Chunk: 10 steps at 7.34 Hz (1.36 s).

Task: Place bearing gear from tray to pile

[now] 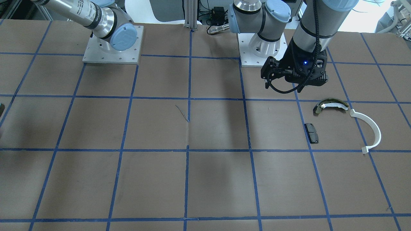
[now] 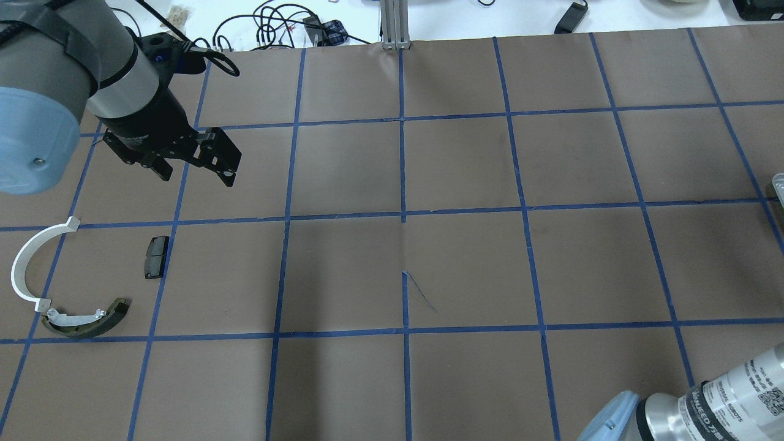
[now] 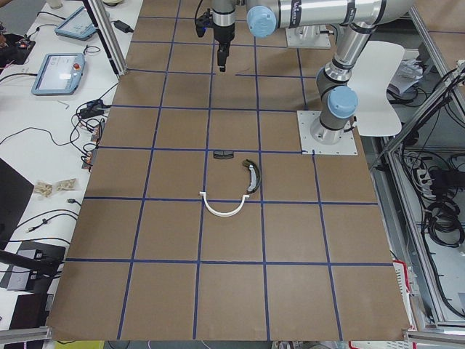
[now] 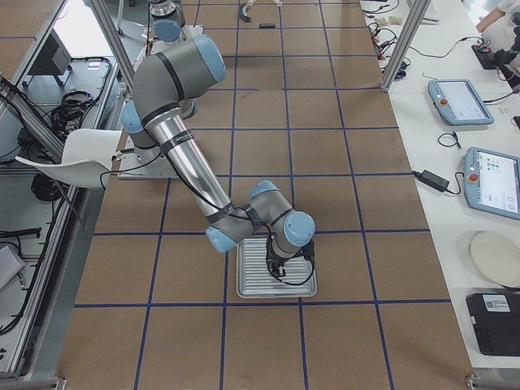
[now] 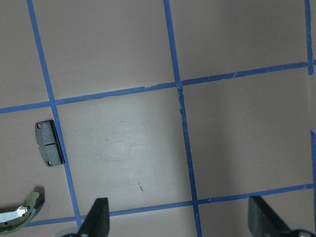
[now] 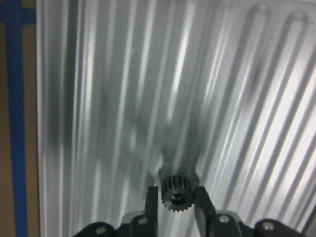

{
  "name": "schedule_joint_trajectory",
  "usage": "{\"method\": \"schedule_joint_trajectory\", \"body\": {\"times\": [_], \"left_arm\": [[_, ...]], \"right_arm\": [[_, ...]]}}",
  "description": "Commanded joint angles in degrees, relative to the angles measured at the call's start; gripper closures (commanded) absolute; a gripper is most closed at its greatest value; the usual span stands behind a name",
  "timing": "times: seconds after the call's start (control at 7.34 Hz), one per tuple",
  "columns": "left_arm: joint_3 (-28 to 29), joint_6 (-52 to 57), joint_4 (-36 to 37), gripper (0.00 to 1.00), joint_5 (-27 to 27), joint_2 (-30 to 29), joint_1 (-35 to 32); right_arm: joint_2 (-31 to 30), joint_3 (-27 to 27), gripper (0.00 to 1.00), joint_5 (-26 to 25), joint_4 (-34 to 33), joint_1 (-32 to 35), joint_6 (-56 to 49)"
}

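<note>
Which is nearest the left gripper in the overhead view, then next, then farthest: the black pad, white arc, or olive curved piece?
1. Black pad, on the robot's side of the left gripper.
2 and 3. White arc and olive curved piece, both farther left: too close to call.

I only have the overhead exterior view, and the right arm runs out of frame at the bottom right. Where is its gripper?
Observer: The exterior right view shows the right gripper lowered over a ribbed metal tray at the table's right end.
Operator: Does it have the gear?
Observer: In the right wrist view the bearing gear sits between the fingers, which look closed against its teeth on both sides. I cannot tell if it is off the tray.
</note>
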Motion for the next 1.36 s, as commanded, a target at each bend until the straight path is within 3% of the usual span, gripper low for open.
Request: {"method": "schedule_joint_trajectory", "body": {"times": [0.0,0.14,0.54,1.23], "left_arm": [[-0.01,0.0,0.06,0.0,-0.02,-0.29,0.09],[-0.01,0.0,0.06,0.0,-0.02,-0.21,0.0],[0.07,0.0,0.06,0.0,-0.02,-0.12,0.0],[-0.01,0.09,0.06,0.0,0.07,-0.3,0.09]], "right_arm": [[-0.04,0.07,0.89,-0.07,0.01,0.0,0.18],[-0.21,0.07,0.99,-0.07,0.01,0.0,0.53],[-3.54,0.5,1.0,-0.16,2.9,2.1,6.24],[-14.61,10.16,1.0,1.77,4.5,26.49,30.71]]}}
